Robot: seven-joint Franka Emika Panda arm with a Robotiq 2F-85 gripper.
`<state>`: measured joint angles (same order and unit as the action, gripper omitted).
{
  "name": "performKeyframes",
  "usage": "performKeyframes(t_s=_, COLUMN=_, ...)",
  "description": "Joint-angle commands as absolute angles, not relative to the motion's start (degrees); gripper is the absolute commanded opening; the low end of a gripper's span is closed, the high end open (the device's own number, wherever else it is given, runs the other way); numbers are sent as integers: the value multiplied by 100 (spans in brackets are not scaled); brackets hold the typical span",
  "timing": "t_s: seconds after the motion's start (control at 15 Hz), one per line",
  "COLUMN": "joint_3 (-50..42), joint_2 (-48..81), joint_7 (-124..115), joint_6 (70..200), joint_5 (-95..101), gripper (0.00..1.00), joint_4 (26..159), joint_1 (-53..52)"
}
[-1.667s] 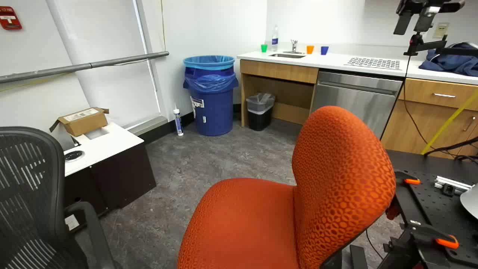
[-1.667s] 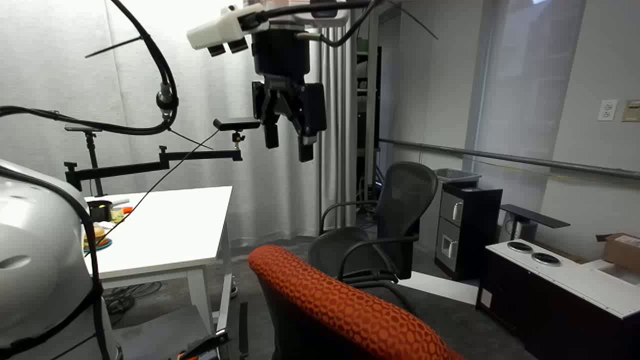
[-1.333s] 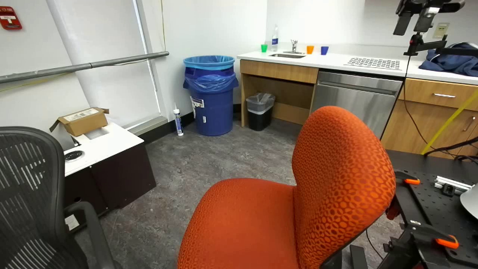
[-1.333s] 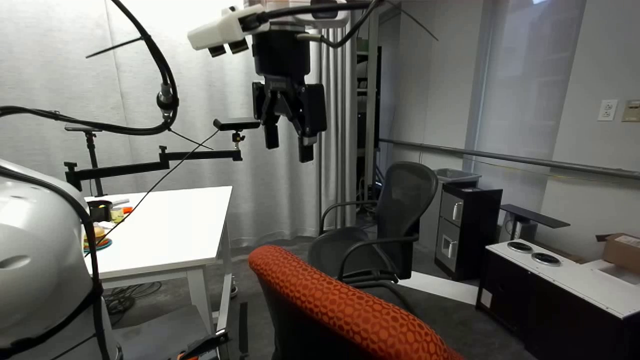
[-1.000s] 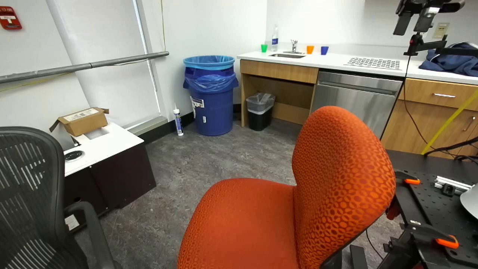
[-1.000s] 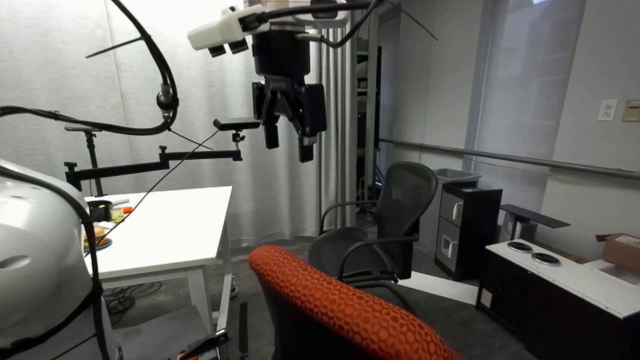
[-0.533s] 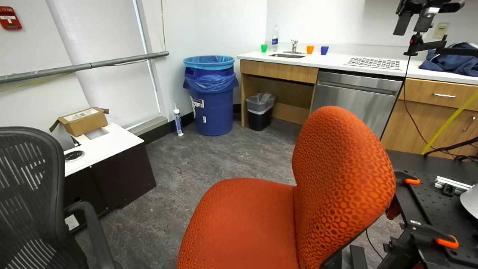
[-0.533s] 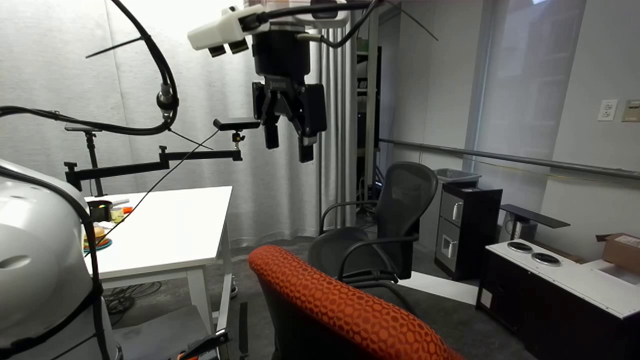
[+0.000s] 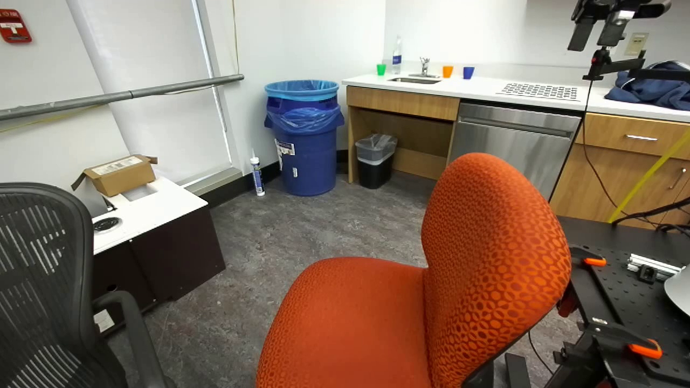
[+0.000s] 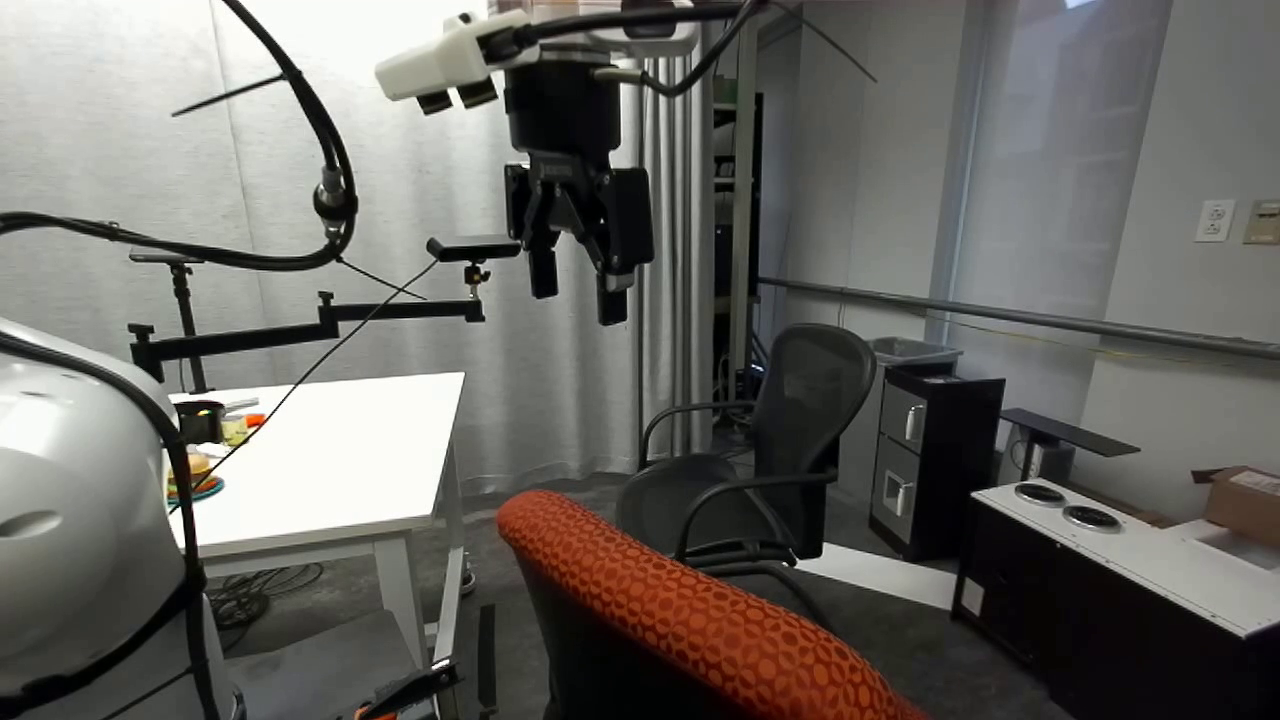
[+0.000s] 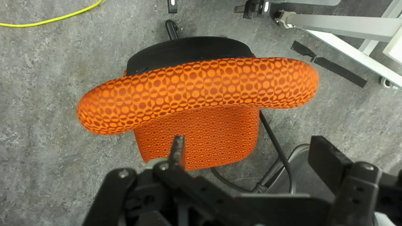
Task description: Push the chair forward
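The chair [image 9: 490,253] has an orange-red patterned backrest and a seat [image 9: 350,318] that faces left in an exterior view. The top of its backrest also shows in an exterior view [image 10: 690,625]. In the wrist view I look down on the chair [image 11: 204,86], with its black back shell behind the backrest. My gripper [image 10: 578,292] points down, well above the backrest and apart from it. It also shows at the top right in an exterior view [image 9: 595,40]. In the wrist view the gripper [image 11: 248,147] is open, its fingers wide apart with nothing between them.
A black mesh chair [image 10: 810,400] stands close in front of the orange seat. A white table [image 10: 370,450] stands on one side and a low white-topped cabinet [image 10: 1100,570] on the other. A black table [image 9: 647,312] with clamps is behind the backrest. A blue bin [image 9: 310,156] stands farther off.
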<state>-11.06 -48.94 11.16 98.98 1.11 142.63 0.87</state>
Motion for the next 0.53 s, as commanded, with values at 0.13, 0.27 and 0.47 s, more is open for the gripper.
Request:
performKeyframes(t_s=0.13, joint_3=-1054, joint_2=-4877, joint_7=1161, joint_6=9883, joint_5=65, gripper=100, joint_4=14247, joint_1=161)
performKeyframes(t_s=0.27, joint_3=-1054, joint_2=-4877, joint_7=1161, joint_6=9883, joint_5=65, gripper=100, joint_4=14247, joint_1=161)
performKeyframes(t_s=0.47, joint_3=-1050, joint_2=-4823, joint_7=1276, joint_6=9891, joint_5=201, gripper=100, joint_4=14281, joint_1=167)
